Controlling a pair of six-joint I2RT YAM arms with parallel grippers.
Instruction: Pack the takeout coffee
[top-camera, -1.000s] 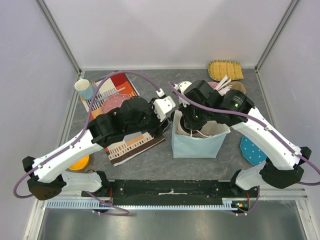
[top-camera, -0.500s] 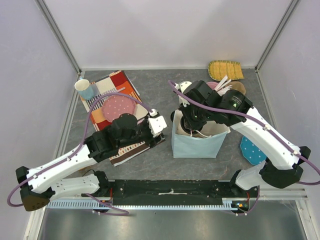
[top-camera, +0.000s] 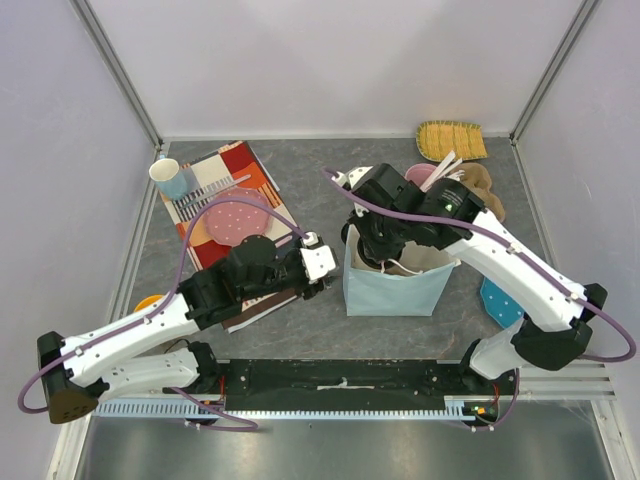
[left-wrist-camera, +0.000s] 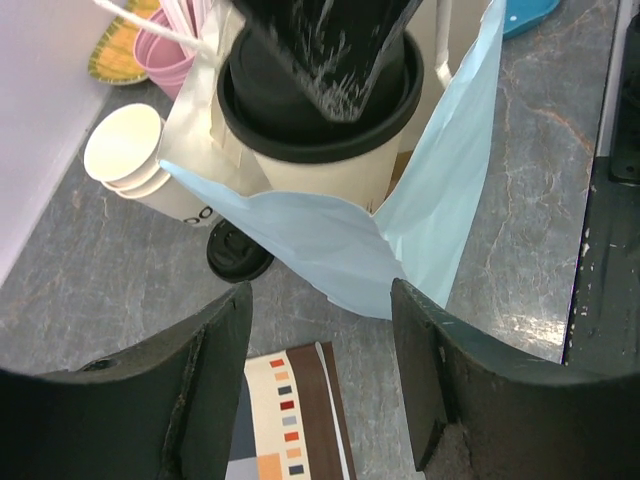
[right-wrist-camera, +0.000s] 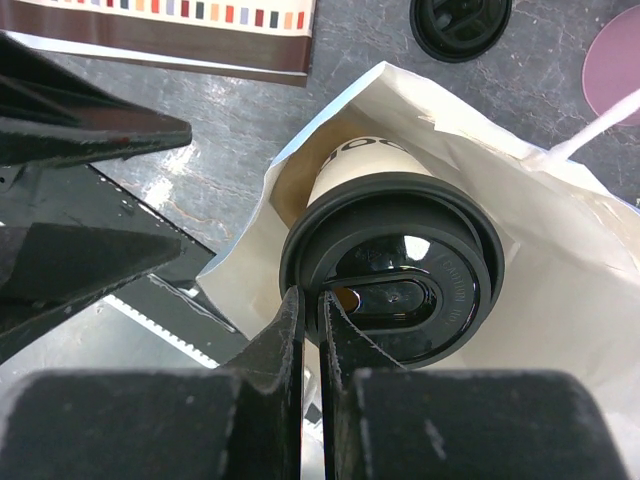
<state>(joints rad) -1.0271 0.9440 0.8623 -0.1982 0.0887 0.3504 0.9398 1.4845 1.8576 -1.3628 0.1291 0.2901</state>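
The small white paper cup with a round black plastic lid (right-wrist-camera: 392, 268) — the takeout coffee — sits inside the mouth of the light-blue paper bag (top-camera: 392, 290), lid at the bag's opening. Its long axis runs close to vertical, lid end pointing up and out of the bag, with a slight lean: in the right wrist view part of the cup's side wall shows on one side of the lid.

The right gripper (right-wrist-camera: 308, 310) hangs directly over the cup, its two black fingers (right-wrist-camera: 281, 340) nearly closed and pinched on the lid's near rim — grasping the cup by its lid. From the left wrist view the same black fingers cover the lid from above.

The bag stands upright with its mouth open, one white-lined wall folded outward. The left gripper (left-wrist-camera: 322, 372) is just beside the bag, released, its fingers spread wide with nothing between them, aimed at the bag's side.

Behind the bag a stack of lidless white paper cups (left-wrist-camera: 135, 165) stands upright on the grey table (left-wrist-camera: 100, 290), a loose black lid (left-wrist-camera: 238, 252) next to it. Farther from the bag on the left gripper's side lie a colourful striped booklet (top-camera: 235, 205) and a white cup with a blue band (top-camera: 171, 179).
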